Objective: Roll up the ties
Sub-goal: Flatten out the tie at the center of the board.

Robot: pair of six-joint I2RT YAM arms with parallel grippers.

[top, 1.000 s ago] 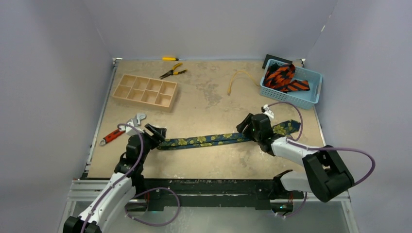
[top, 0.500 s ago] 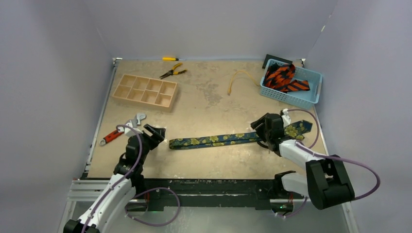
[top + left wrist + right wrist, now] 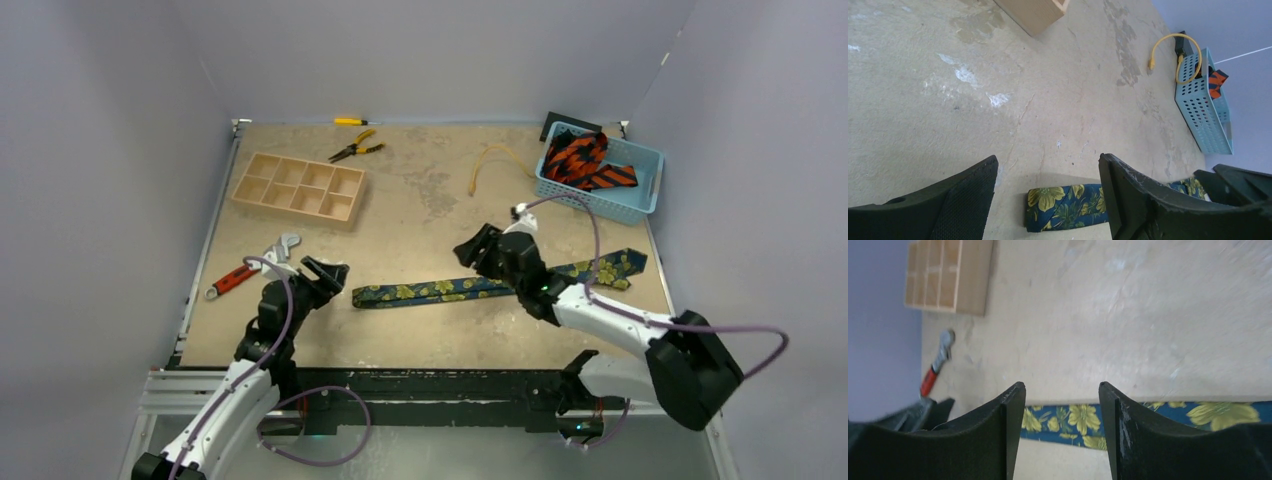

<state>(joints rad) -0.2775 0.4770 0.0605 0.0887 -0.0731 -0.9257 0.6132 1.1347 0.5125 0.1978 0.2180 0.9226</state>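
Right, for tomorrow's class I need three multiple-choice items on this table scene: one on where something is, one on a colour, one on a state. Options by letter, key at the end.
1. Where are the orange-and-black ties?
A. In the wooden tray.
B. In the blue basket.
C. Under the pliers.

2. What colour are the flowers on the navy tie?
A. Yellow.
B. White.
C. Pink.

3. How is the navy tie lying?
A. Rolled tight.
B. Draped over the blue basket.
C. Folded flat on the table.

Key:
1 B, they are heaped inside its walls.
2 A, the left wrist view shows yellow blooms up close.
3 C, it lies folded in half, with the left claw and right claw both open, neither closed on it.
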